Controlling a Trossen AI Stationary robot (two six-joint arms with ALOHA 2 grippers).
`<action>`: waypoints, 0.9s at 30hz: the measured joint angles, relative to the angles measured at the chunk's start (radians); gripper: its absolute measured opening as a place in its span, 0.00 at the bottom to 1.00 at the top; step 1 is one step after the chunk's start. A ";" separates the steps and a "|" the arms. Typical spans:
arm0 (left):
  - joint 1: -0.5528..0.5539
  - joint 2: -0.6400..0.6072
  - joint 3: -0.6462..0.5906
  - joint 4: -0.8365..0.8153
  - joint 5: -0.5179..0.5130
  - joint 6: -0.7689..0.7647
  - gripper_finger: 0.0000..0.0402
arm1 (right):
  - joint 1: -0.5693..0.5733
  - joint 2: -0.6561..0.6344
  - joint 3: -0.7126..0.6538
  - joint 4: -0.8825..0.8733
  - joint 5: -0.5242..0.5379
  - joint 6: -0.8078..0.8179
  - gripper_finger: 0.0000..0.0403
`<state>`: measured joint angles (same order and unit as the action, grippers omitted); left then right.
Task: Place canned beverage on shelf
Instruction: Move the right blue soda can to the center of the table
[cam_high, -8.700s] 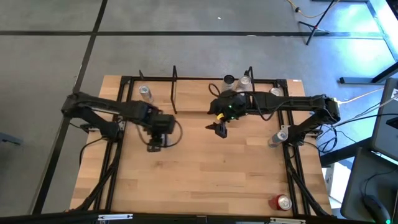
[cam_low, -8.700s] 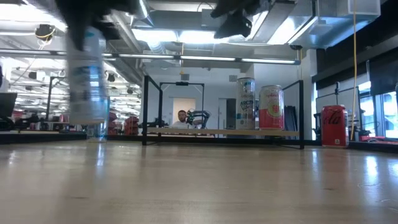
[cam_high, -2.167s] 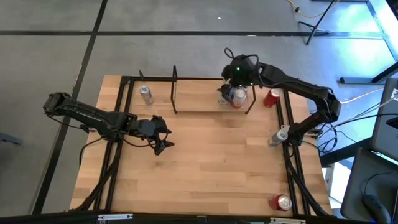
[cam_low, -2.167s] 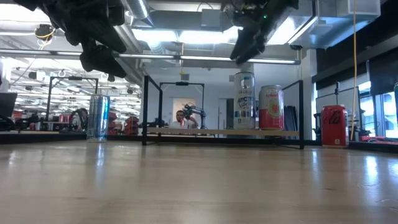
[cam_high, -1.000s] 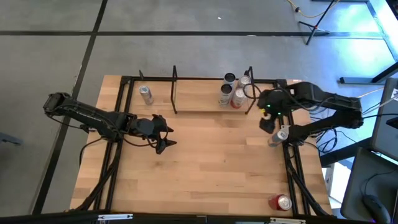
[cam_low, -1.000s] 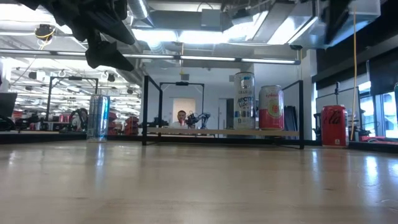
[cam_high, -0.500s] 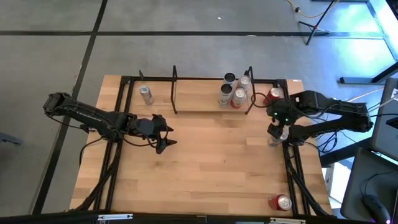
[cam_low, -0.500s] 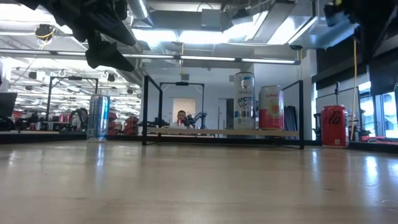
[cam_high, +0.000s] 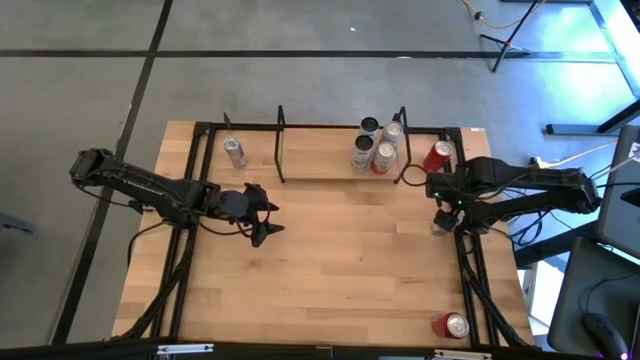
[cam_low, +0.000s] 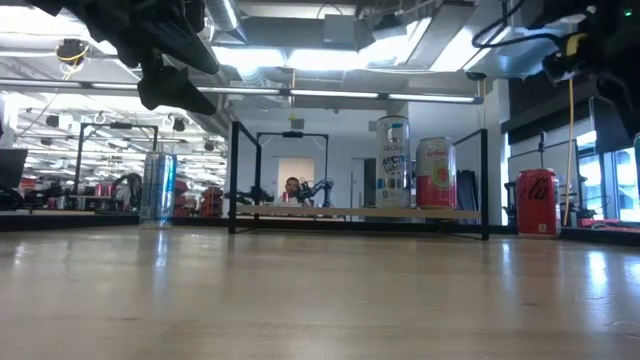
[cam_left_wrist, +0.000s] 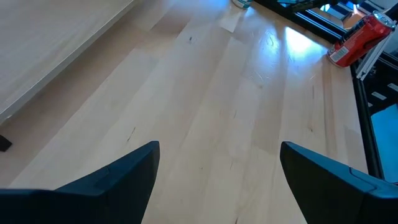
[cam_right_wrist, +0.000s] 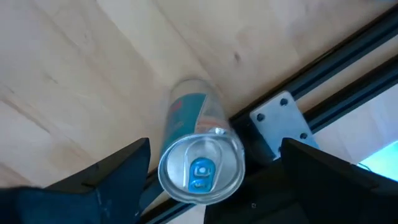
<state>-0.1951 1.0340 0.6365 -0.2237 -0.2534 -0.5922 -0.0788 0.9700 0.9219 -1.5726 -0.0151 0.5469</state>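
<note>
The shelf (cam_high: 320, 165) stands at the table's far edge, and several cans (cam_high: 372, 152) stand on the right end of its plank. A silver-and-teal can (cam_right_wrist: 200, 169) stands upright on the table by the right rail. My right gripper (cam_right_wrist: 211, 177) is open above it, one finger on either side of the can's top and clear of it; it also shows in the high view (cam_high: 444, 216). My left gripper (cam_high: 262, 216) is open and empty above the table's left middle. The low view shows two of the shelf's cans (cam_low: 394, 160).
A red can (cam_high: 437, 155) stands just right of the shelf, a silver can (cam_high: 234, 150) left of it, and another red can (cam_high: 452, 325) at the near right corner. A black rail with a bracket (cam_right_wrist: 280, 118) runs beside the silver-and-teal can.
My right gripper has gone from beside the shelf's right end toward the table's near and right edges, and now hangs over the silver-and-teal can by the right rail. One more can now stands on the shelf.
</note>
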 joint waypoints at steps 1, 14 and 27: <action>0.000 0.000 0.000 0.000 0.000 0.000 0.82 | 0.000 -0.001 -0.007 0.000 -0.007 -0.001 0.86; 0.000 0.000 0.000 0.000 0.000 -0.001 0.82 | 0.000 0.045 -0.079 0.004 -0.049 -0.028 0.86; 0.000 0.000 0.000 0.000 0.000 -0.002 0.82 | 0.000 0.126 -0.074 0.000 -0.085 -0.084 0.50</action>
<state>-0.1951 1.0340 0.6365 -0.2234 -0.2532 -0.5938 -0.0788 1.0956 0.8483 -1.5728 -0.1003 0.4626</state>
